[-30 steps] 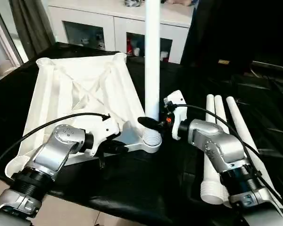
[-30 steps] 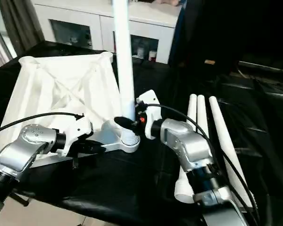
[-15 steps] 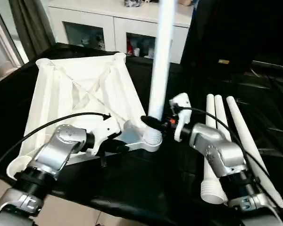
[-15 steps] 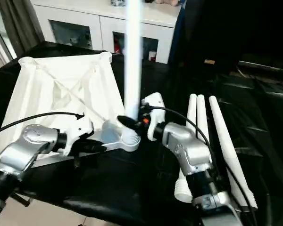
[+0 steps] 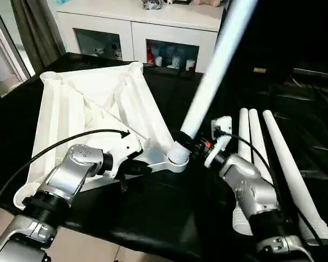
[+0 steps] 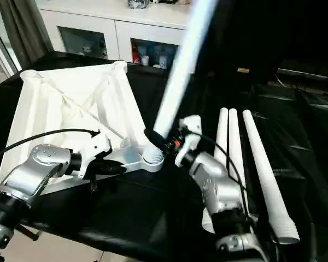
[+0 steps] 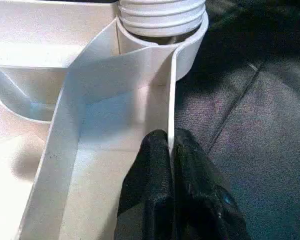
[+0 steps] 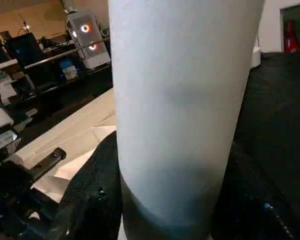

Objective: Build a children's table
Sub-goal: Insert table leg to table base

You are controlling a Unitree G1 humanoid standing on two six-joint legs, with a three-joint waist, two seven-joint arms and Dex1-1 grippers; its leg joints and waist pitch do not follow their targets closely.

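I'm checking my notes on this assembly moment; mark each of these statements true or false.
1. The left claw pinches the table top's rim. True.
2. The leg in the right claw stands straight upright. False: it leans toward the robot's right.
3. Three spare legs lie on the black cloth. True.
4. The held leg's ribbed end is far from any socket. False: it sits at the corner socket.

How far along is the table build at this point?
Early. Nothing is fitted for good: the top lies underside up. In hand: the right gripper holds one leg, tilted, its ribbed end at the near corner socket, while the left gripper pinches the top's rim beside it. Left: three legs lie loose on the black cloth.
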